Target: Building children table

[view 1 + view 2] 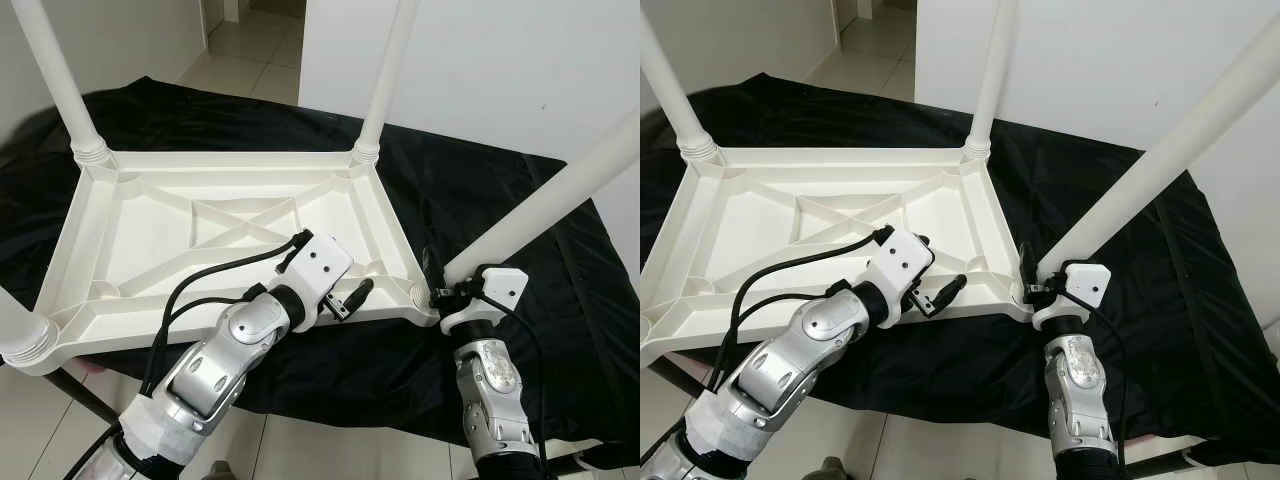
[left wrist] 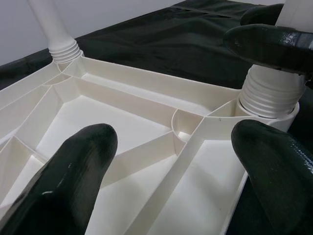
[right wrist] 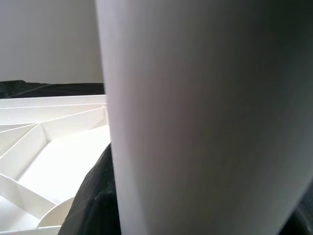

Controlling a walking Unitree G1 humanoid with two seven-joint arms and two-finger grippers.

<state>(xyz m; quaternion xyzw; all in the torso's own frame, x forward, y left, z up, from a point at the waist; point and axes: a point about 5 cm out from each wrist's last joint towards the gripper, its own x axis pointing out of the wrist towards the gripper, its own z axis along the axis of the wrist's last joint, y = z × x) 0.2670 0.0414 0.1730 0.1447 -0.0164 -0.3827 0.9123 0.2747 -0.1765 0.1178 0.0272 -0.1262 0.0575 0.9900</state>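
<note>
Right gripper (image 1: 442, 293) is at the near right corner socket, fingers clamped around the base of the fourth leg (image 1: 545, 207), which leans off to the right, not yet upright. Left gripper (image 1: 352, 298) hovers over the near rim of the tabletop (image 1: 215, 232), fingers spread wide, holding nothing. The tabletop lies upside down on the black-draped surface (image 1: 560, 290), ribbed underside up; far legs (image 1: 385, 62) stand upright in their sockets.

Judgement: hollow white plastic, light and stiff but smooth, so slippery. Long leg gives leverage; grip low by the threaded collar. Steady the tabletop by rim or ribs, it'll slide on the cloth.

No brands, labels or writing visible.
</note>
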